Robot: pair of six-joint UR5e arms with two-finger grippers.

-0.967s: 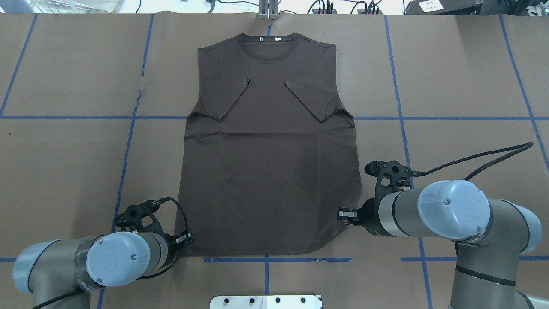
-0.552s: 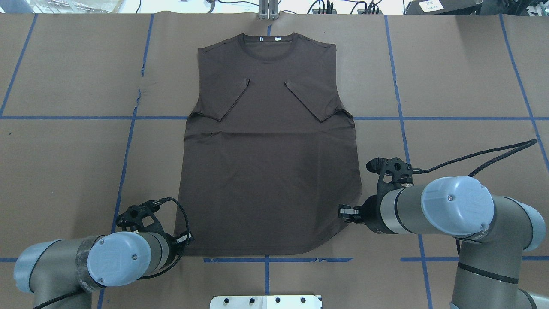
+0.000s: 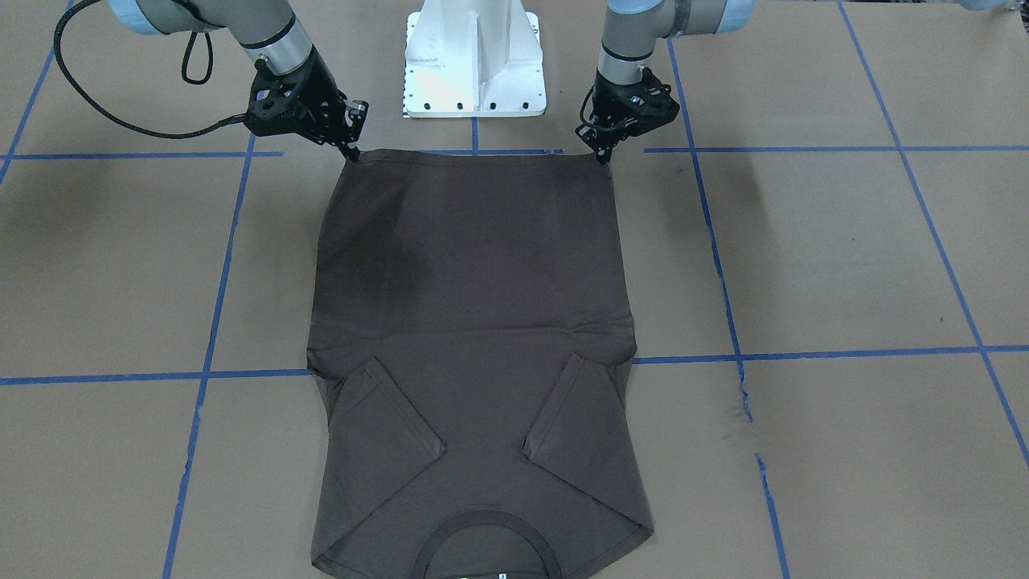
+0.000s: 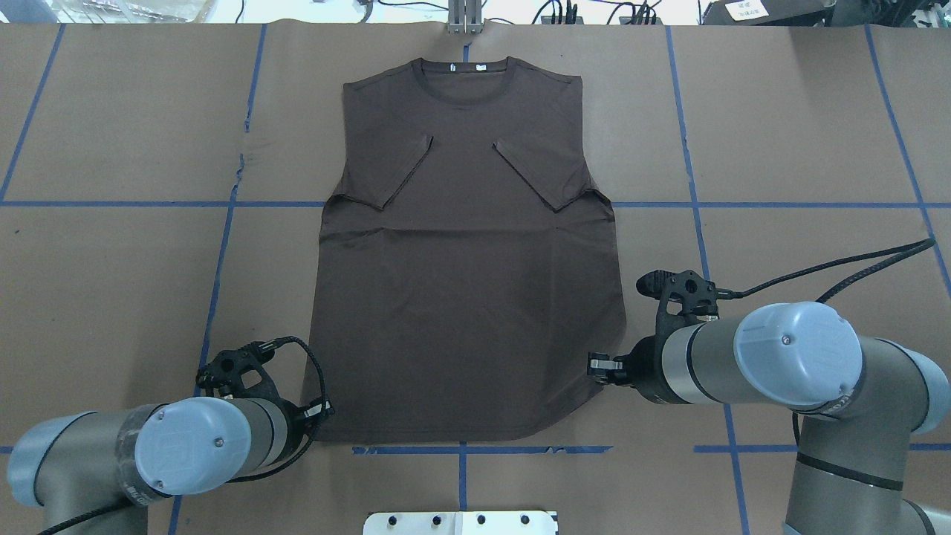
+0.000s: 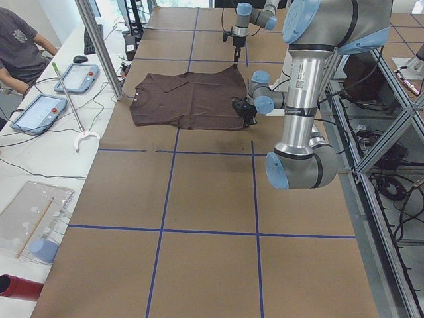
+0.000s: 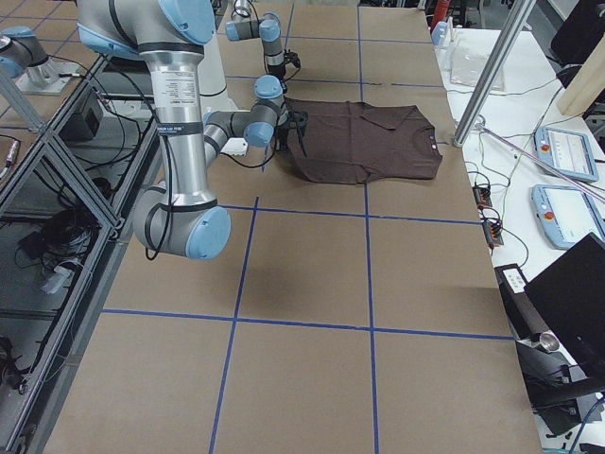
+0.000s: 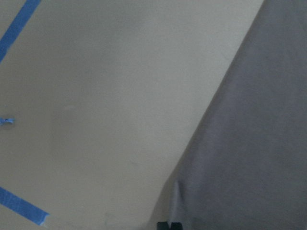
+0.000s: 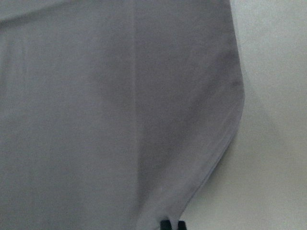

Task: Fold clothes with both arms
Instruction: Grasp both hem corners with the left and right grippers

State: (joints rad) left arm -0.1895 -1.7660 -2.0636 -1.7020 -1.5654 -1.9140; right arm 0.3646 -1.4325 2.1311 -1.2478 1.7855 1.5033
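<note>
t-shirt: a dark brown t-shirt (image 4: 461, 297) lies spread on the brown paper-covered worktop (image 4: 780, 148), its right hem corner held up off it, its collar (image 4: 464, 74) at the edge far from the robot and its hem (image 4: 446, 438) nearest the robot.
sleeves: both sleeves (image 4: 401, 174) are folded inward onto the chest, slanting toward the middle.
left pincer: the left pincer (image 3: 603, 154) points down at the hem corner on the robot's left. in the wrist view its fingertips (image 7: 164, 225) stand narrow, nipping a small raised crease of cloth.
right pincer: the right pincer (image 3: 352, 153) is at the other hem corner, its tips narrow on the cloth edge, which is drawn to a point there.
worktop: blue tape lines (image 4: 111, 203) form a grid, and a white pedestal (image 3: 474, 56) stands beyond the hem, between the arms.
</note>
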